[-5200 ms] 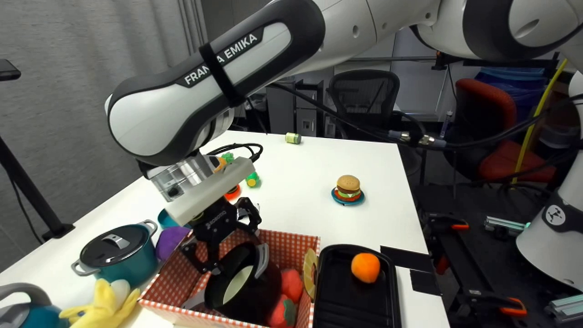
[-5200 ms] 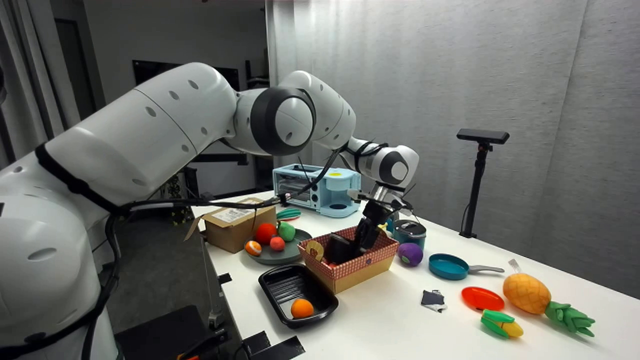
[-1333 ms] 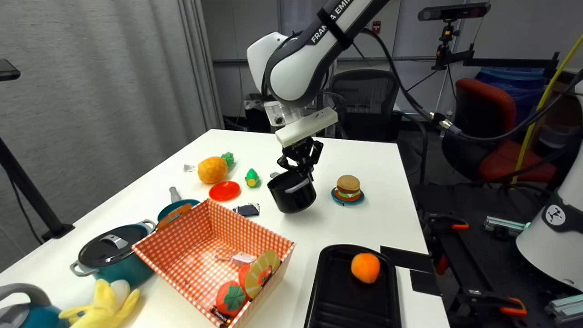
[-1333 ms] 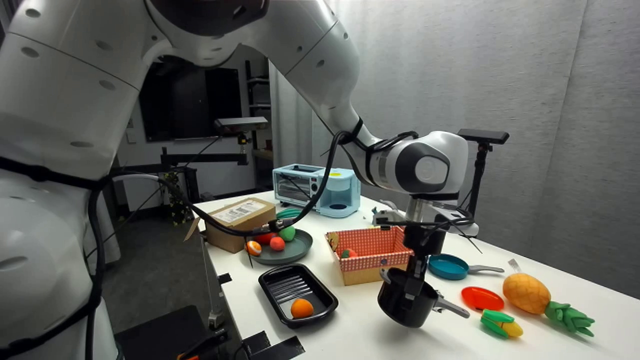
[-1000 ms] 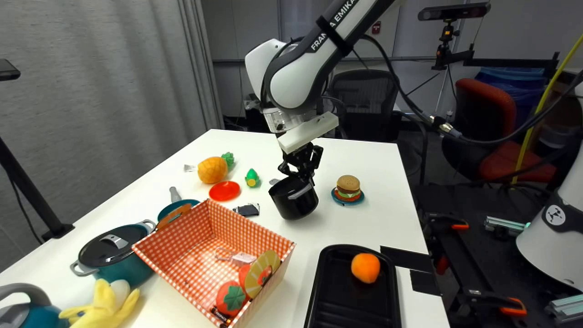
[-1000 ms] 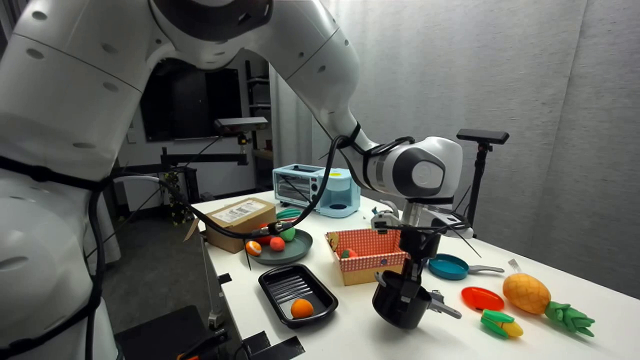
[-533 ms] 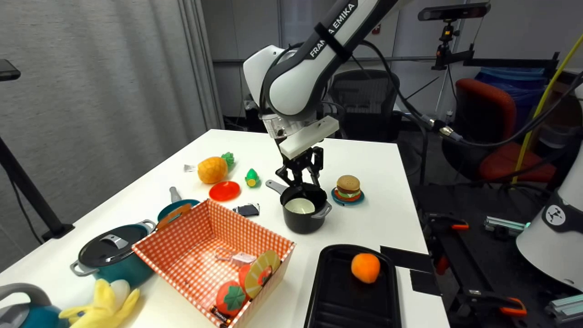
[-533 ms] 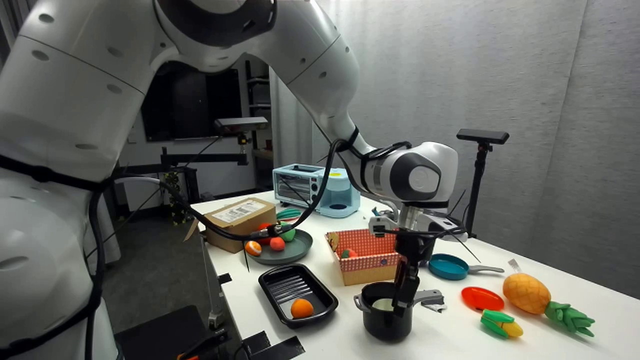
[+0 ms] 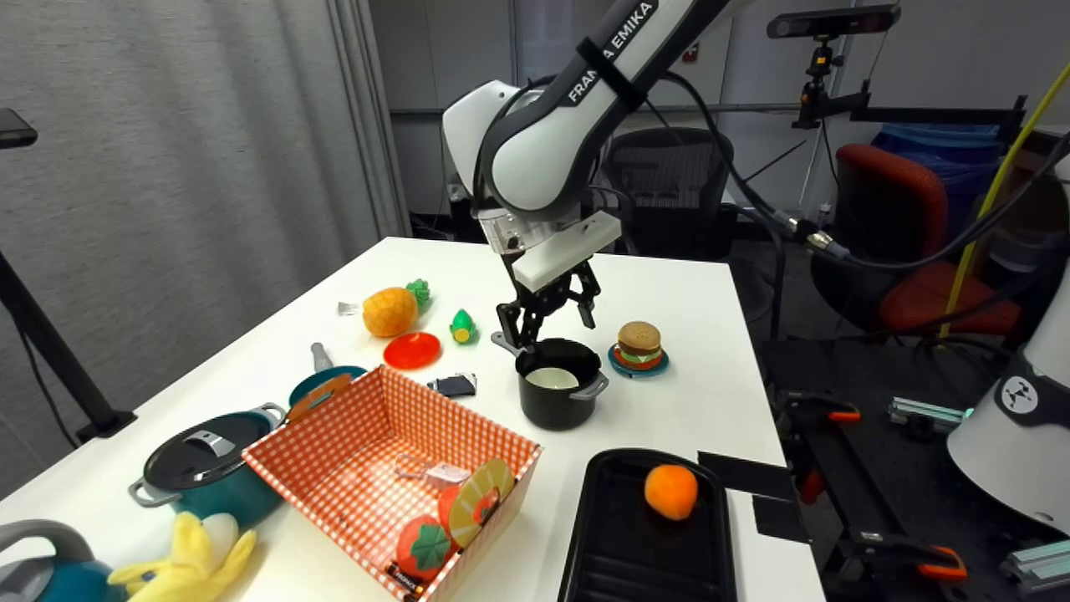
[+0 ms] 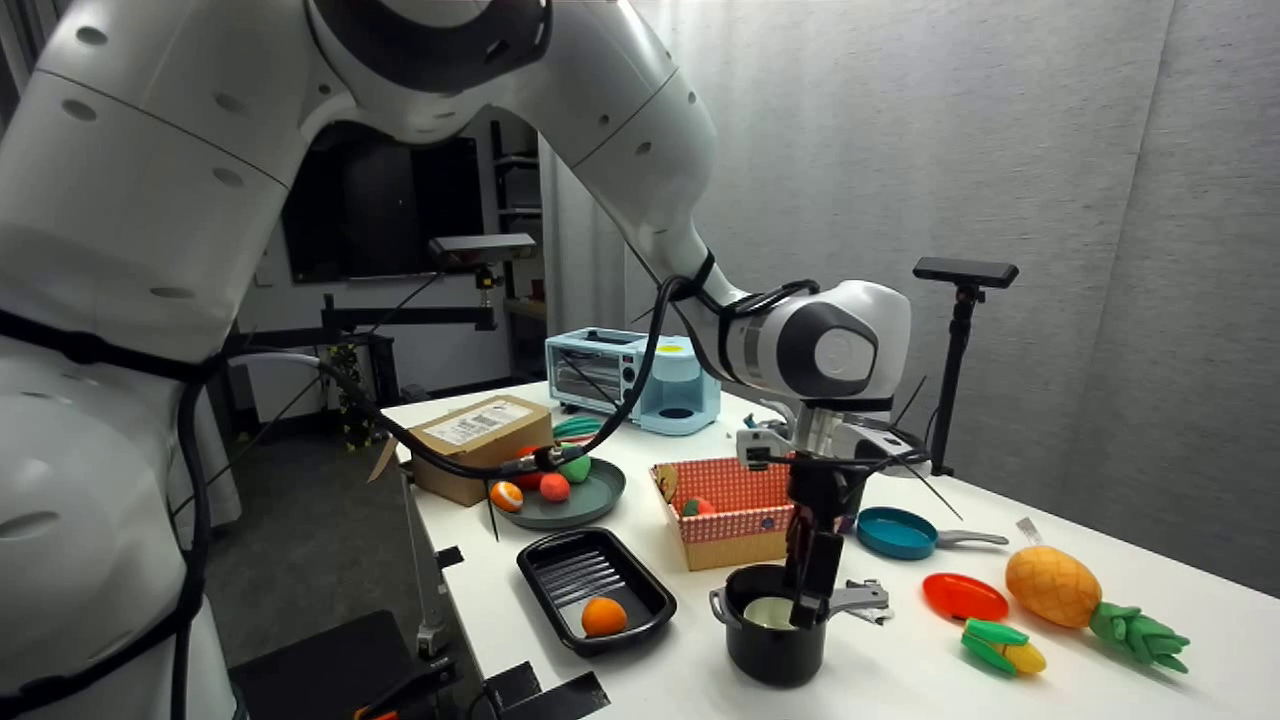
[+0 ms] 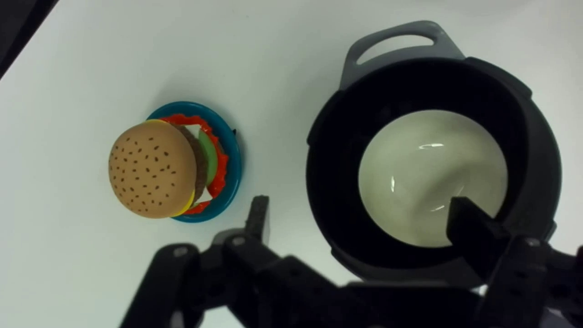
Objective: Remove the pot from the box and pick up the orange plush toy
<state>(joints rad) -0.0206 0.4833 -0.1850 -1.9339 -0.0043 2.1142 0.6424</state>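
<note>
The small black pot with a pale inside stands upright on the table, outside the box, in both exterior views. It fills the right of the wrist view. My gripper is wide open at the pot's rim. In the wrist view one finger overlaps the pot's inside and the other is over bare table; contact is unclear. The red checked box holds strawberry-like toys and shows in both exterior views. The round orange plush toy lies in the black tray, also in an exterior view.
The black tray is beside the box. A toy burger on a blue plate is close to the pot. A pineapple plush, red plate, teal pan, lidded pot and banana toy lie around.
The pot was in the box 5.2 s ago, then hung tilted from my gripper over the table. It came down upright, and my fingers have spread since.
</note>
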